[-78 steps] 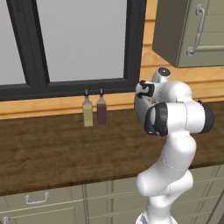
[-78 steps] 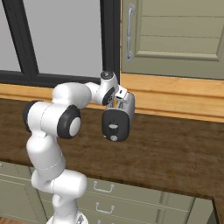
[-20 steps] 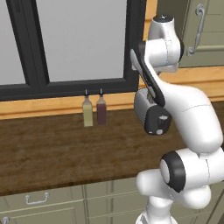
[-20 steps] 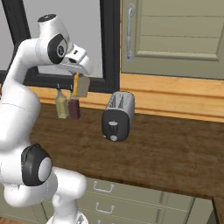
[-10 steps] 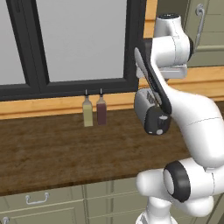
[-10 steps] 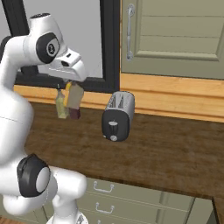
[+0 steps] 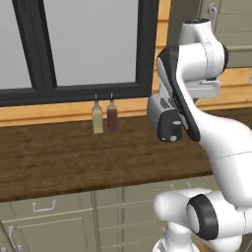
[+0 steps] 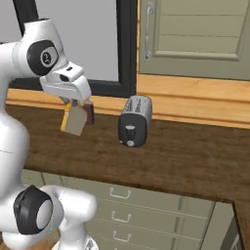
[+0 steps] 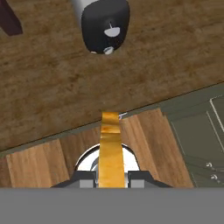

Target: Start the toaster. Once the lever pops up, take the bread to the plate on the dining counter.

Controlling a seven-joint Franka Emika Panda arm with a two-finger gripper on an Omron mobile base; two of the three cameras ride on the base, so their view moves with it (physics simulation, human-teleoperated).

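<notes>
My gripper is shut on the bread, a light tan slice that hangs in the air left of the toaster, above the dark wood worktop. In the hand view the bread stands edge-on between my fingertips, over the worktop's front edge. The silver-grey toaster stands apart at the top of that view, and its silver lever sits on the black end panel. In the left base view my arm partly covers the toaster. The plate and the dining counter are out of view.
Two small bottles stand at the back of the worktop under the window. Olive drawers run below the worktop. A wall cabinet hangs above the toaster. Wood floor lies below the gripper.
The gripper, at the toaster earlier, has lifted the bread out and swung it left. Over the last second it came down and toward the worktop's front edge.
</notes>
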